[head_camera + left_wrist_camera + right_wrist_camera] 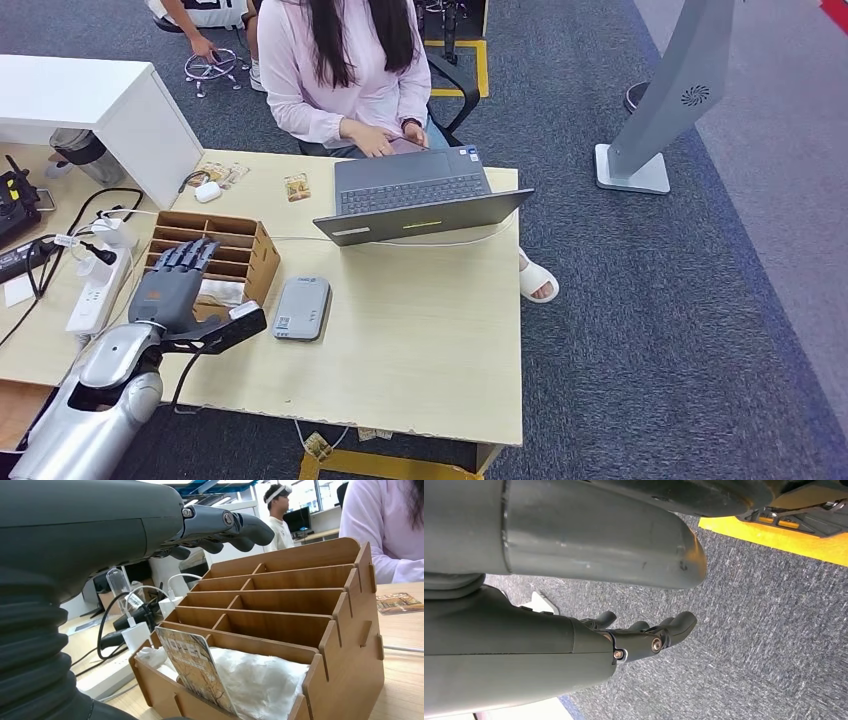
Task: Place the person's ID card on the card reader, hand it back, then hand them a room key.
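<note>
Left robot hand (178,283) over wooden organizer (252,255) on surface (420,320), fingers spread, holding nothing. Left wrist view: patterned card (195,667) upright in organizer's nearest slot, hidden under hand from head. Grey card reader (302,307) just beside organizer. Right robot hand (644,635) above carpet, loosely open, empty.

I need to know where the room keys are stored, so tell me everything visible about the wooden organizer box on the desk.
The wooden organizer is a light brown slotted plywood box with stepped rows of divided compartments, upright on the desk left of the grey card reader. Its front compartment holds crumpled white packing and a printed card leaning upright. The left hand hovers over it, fingers extended, holding nothing.
</note>
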Tool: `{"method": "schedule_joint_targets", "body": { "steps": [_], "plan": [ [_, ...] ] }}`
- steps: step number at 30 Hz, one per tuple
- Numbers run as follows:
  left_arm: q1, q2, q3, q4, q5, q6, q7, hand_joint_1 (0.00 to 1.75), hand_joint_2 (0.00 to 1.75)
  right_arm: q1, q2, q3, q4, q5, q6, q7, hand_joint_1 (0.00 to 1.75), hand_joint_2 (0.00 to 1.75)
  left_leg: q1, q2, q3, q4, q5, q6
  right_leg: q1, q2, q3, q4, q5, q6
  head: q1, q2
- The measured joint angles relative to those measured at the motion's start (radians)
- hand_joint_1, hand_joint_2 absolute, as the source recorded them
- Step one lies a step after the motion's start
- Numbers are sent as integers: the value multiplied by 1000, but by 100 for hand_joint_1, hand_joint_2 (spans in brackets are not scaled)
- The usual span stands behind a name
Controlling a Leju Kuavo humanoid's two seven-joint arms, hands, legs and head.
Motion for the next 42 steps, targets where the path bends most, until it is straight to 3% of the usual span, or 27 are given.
{"method": "schedule_joint_targets", "body": {
  "steps": [20, 42],
  "plan": [
    [54, -3, 0, -24, 2, 1, 14, 0, 175, 0, 2, -1, 0, 0, -4, -5, 0, 0, 0, 0, 0, 0, 0, 0, 0, 0, 0, 0, 0, 0, 0, 0],
    [58, -12, 10, -26, -8, 20, 28, 0, 175, 0, 2, -8, 0, 6, -4, -7, 0, 0, 0, 0, 0, 0, 0, 0, 0, 0, 0, 0, 0, 0, 0, 0]
  ]
}}
